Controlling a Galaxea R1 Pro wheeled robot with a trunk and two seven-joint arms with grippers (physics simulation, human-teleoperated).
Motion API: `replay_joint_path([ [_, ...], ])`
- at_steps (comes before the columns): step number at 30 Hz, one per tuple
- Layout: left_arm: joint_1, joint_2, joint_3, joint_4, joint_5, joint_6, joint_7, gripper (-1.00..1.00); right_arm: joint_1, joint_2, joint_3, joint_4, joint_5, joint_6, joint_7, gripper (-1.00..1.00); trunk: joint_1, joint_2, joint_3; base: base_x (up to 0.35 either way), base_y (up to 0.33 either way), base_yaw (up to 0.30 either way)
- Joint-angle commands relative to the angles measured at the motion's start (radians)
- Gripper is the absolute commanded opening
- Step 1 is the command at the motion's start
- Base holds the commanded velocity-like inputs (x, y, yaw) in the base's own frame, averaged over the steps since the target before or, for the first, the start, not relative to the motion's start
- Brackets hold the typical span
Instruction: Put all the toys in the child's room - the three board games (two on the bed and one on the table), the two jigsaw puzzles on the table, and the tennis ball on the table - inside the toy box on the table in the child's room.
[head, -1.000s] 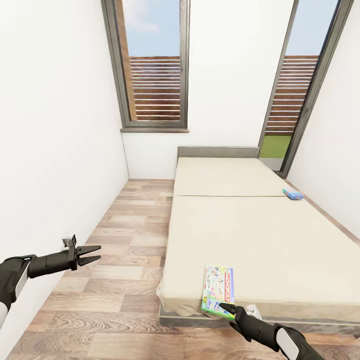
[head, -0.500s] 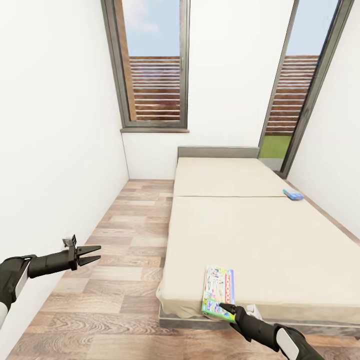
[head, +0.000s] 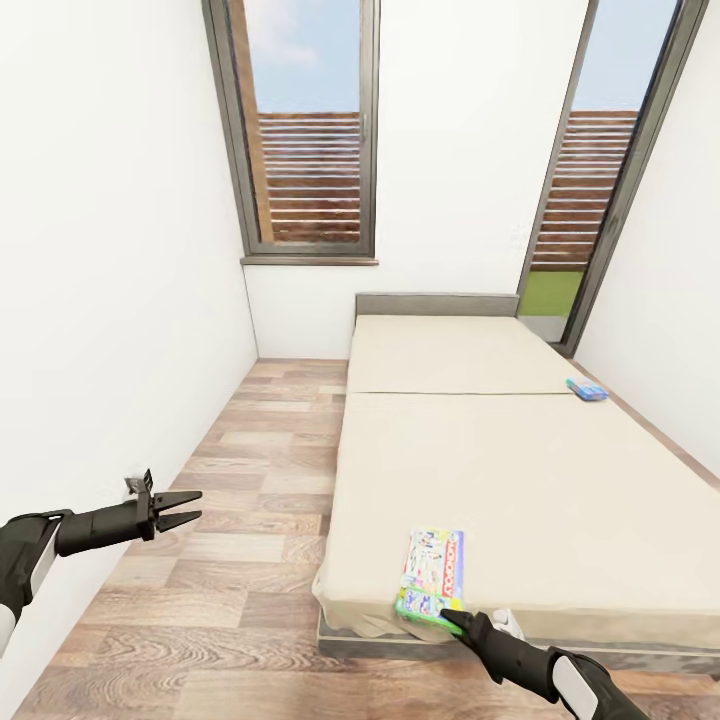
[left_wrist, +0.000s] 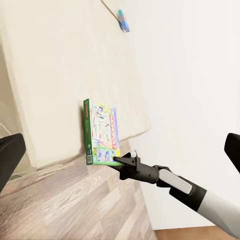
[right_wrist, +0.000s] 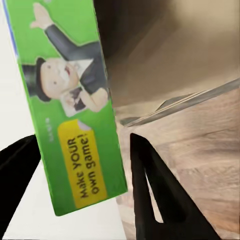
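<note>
The bed (head: 520, 470) stands on the wood-plank floor (head: 250, 480) with its grey headboard (head: 437, 303) against the far wall; its plain beige cover is crossed by one seam; the Monopoly box (head: 432, 578) lies at the foot edge, near the foot's left corner, its near end over the edge; a small blue box (head: 585, 389) lies flat at the right edge, just beside the seam.
</note>
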Motion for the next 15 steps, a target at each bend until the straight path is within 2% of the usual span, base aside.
replay_joint_path([
  [1, -0.001, 0.0, 0.001, 0.0, -0.004, 0.01, -0.006, 1.0, -0.001, 0.0, -0.005, 0.0, 0.001, 0.005, 0.0, -1.0, 0.0, 0.0, -0.001, 0.0, 0.0, 0.0],
  [5, -0.001, 0.0, 0.001, 0.0, -0.004, 0.012, -0.006, 1.0, -0.001, 0.0, -0.004, 0.0, 0.001, 0.005, 0.0, -1.0, 0.0, 0.0, -0.001, 0.0, 0.0, 0.0],
  [15, -0.001, -0.001, 0.001, 0.0, -0.004, 0.01, -0.006, 1.0, -0.001, 0.0, -0.005, 0.0, 0.001, 0.005, 0.001, -1.0, -0.038, 0.07, 0.03, 0.0, 0.0, 0.0],
])
